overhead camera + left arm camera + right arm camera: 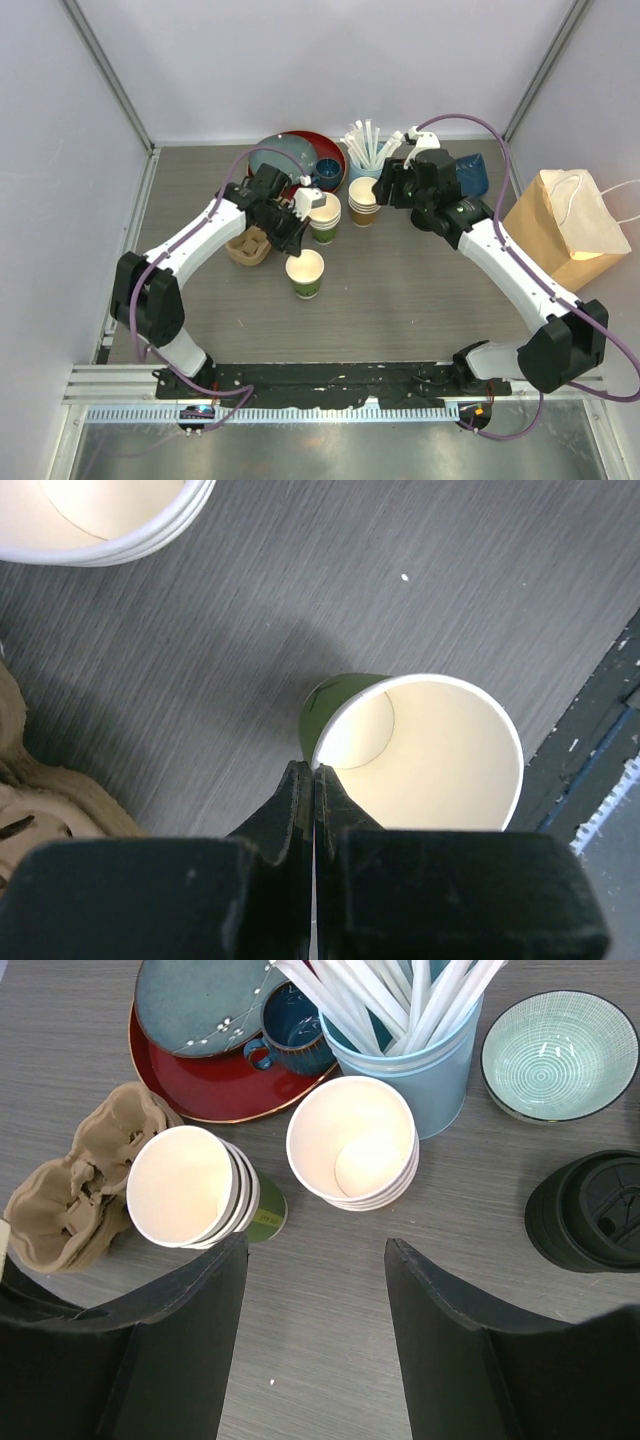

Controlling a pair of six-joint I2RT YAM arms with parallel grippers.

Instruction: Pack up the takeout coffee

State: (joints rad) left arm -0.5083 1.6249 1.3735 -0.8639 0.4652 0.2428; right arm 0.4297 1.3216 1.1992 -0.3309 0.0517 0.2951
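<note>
The left tool (313, 780) is hanging closed on nothing, right by the rim of the open-topped green paper cup (430, 755); the right tool (315, 1249) is hovering partly open, empty.

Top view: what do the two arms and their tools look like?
Both the left arm and the right arm have white link covers, bulky black joints and a loose purple cable running alongside. The left tool and right tool are matte black with blocky, tapering fingers.
</note>
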